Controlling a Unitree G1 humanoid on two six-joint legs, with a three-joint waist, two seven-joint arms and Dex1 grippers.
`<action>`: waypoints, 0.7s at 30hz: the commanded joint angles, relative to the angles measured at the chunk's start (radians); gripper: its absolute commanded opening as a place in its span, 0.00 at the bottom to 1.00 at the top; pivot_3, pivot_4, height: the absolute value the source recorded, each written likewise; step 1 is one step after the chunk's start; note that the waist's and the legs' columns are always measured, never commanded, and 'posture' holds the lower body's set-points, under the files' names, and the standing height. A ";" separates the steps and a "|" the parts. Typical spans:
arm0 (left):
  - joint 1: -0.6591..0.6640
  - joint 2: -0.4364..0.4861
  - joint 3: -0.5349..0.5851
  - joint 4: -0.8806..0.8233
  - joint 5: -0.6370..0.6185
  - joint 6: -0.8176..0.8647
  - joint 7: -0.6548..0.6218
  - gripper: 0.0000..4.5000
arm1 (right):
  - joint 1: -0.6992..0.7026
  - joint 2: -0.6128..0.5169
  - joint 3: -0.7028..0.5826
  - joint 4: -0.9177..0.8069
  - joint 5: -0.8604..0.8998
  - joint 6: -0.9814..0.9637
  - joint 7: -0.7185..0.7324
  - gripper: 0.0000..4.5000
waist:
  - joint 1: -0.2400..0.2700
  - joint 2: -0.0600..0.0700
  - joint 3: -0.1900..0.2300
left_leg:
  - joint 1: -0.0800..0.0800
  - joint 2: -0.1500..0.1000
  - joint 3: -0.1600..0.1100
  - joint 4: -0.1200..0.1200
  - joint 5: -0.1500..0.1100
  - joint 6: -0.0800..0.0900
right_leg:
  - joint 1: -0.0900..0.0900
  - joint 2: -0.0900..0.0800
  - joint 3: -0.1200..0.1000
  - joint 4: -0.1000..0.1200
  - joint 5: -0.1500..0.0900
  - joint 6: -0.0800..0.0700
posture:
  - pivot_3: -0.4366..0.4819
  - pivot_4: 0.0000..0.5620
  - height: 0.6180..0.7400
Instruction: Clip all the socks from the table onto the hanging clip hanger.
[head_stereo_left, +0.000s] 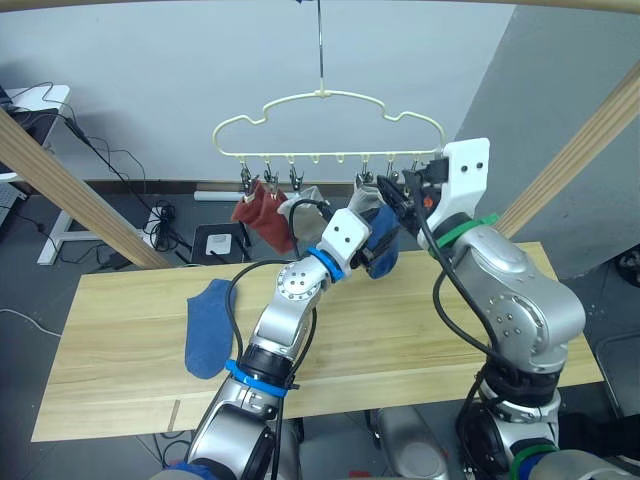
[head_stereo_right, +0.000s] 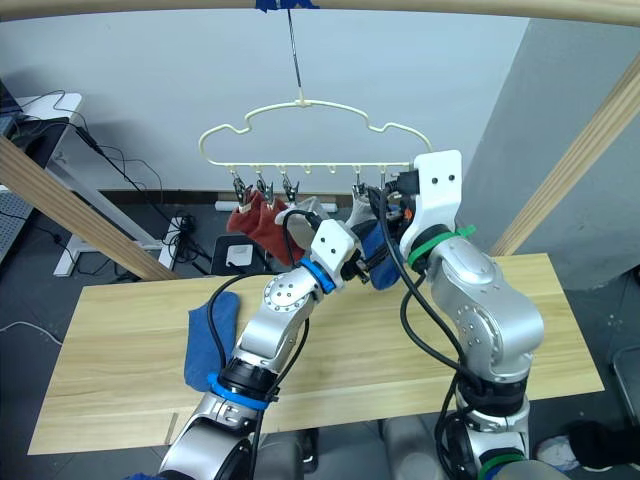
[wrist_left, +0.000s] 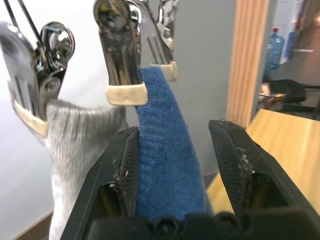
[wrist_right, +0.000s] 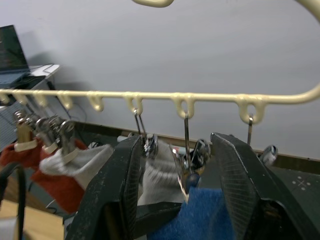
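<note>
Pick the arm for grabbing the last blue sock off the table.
Left. Blue sock lies on the robot's left side of table, nearer the left hand; right hand is at hanger.

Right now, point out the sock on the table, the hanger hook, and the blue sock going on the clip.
Table sock (head_stereo_left: 209, 328), left eye view, mid-fabric.
Hanger hook (head_stereo_left: 321, 45), left eye view, metal shank.
Blue sock at clip (wrist_left: 162, 145), left wrist view, fabric below the clip.

Socks: two rust red (head_stereo_left: 262, 218), two grey (head_stereo_left: 303, 203), two blue (head_stereo_left: 209, 326).

Shiny metal clips (wrist_left: 122, 60) grip matt knit socks (wrist_left: 165, 165) above pale wood table (head_stereo_left: 120, 330).
</note>
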 joint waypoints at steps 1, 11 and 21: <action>0.013 0.020 -0.002 -0.110 -0.064 0.026 -0.064 0.54 | 0.032 -0.053 -0.024 -0.107 0.026 -0.048 0.040 0.50 | 0.000 0.000 0.000 | 0.000 0.000 0.000 0.000 0.000 0.000 | 0.000 0.000 0.000 0.000 0.000 0.000 | 0.21 0.49 1.00; 0.061 0.189 0.079 -0.346 -0.209 0.184 -0.163 0.54 | 0.106 -0.127 -0.050 -0.129 -0.004 -0.166 0.025 0.50 | -0.005 0.000 0.000 | 0.001 0.000 0.000 0.000 0.000 0.000 | 0.000 0.002 0.000 0.000 0.000 0.000 | 0.22 0.48 1.00; 0.018 0.329 0.157 -0.455 -0.326 0.325 -0.207 0.54 | 0.097 -0.148 0.009 0.015 -0.092 -0.241 -0.002 0.50 | 0.002 0.000 0.000 | 0.000 0.000 0.000 0.000 0.000 0.000 | 0.000 0.001 0.000 0.000 0.000 0.000 | 0.26 0.45 1.00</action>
